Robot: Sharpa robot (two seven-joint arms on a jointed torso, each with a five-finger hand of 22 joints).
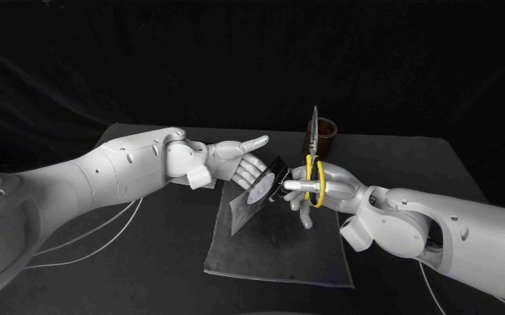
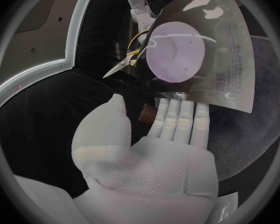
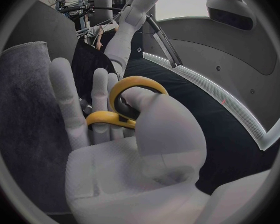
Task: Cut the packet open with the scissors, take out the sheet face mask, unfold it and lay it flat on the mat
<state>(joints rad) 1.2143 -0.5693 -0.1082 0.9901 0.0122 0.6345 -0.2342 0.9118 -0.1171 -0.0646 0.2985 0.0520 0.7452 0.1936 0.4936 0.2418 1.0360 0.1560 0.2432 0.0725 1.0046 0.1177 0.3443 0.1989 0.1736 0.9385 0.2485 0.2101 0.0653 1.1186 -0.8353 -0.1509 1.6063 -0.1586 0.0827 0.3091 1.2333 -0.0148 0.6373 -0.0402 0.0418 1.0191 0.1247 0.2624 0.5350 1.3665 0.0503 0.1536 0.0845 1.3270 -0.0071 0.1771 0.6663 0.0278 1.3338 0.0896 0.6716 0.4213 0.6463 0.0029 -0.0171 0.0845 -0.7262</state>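
Touching the raised packet (image 1: 260,187), left hand (image 1: 226,160) fingers flat, grip unclear; right hand (image 1: 328,187) fingers holding upright scissors (image 1: 311,144).

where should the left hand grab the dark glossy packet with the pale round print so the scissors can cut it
Probably the edge facing the left hand, pinched from the robot's left. The dark glossy packet stands tilted over the grey mat, its other side toward the yellow-handled scissors in the right hand.
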